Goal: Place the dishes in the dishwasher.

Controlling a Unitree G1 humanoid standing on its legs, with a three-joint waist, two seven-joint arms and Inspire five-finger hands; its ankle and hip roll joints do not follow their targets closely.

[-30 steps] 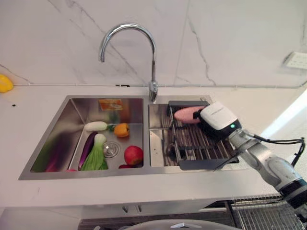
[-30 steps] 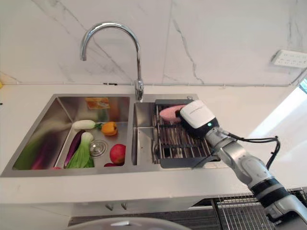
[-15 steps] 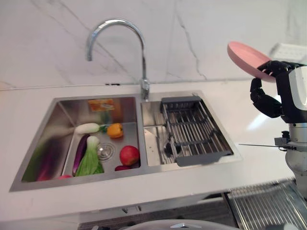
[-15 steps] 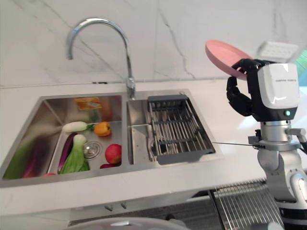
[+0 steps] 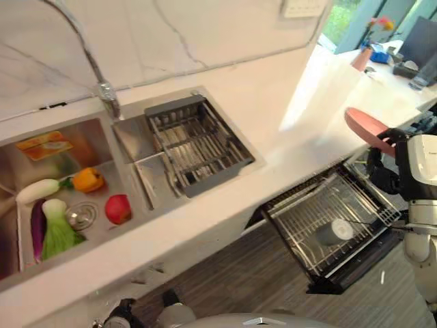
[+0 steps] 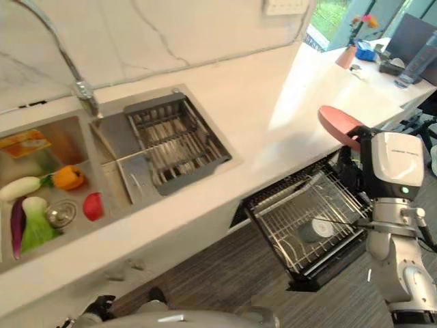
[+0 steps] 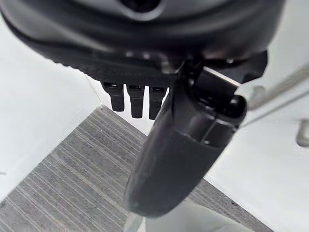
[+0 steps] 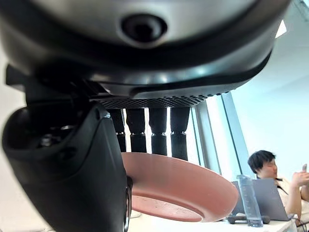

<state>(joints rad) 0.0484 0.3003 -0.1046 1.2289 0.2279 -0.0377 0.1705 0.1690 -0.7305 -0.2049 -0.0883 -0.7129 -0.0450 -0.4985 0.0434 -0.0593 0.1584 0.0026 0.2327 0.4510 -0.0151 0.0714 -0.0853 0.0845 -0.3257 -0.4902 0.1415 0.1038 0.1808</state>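
1. A white counter [image 5: 273, 102] runs under a white marbled wall [image 5: 171, 34], with a steel double sink [image 5: 130, 147] set into it and a tap [image 5: 106, 96] at the back.
2. The sink's right basin holds a dark drying rack [image 5: 194, 140]. The left basin holds a red apple [image 5: 117, 208], an orange pepper [image 5: 89, 180], a white radish [image 5: 37, 190], a purple eggplant [image 5: 36, 229] and leafy greens [image 5: 58, 232].
3. Below the counter edge, the dishwasher [image 5: 334, 229] stands open, its wire rack [image 5: 321, 219] pulled out over a grey striped floor [image 5: 232, 280]. One grey cup [image 5: 332, 231] lies in the rack.
4. The right hand [image 6: 362, 147] is up above the open dishwasher, its fingers and thumb clamped on the rim of a pink plate [image 6: 339, 123], which tilts up in the air beside the counter edge.
5. The left hand [image 7: 169, 159] shows over the floor with relaxed fingers, holding nothing.
6. Behind the plate, a person [image 8: 268, 166] sits at a laptop [image 8: 268, 198] with a clear bottle [image 8: 250, 200] beside it, near bright windows.
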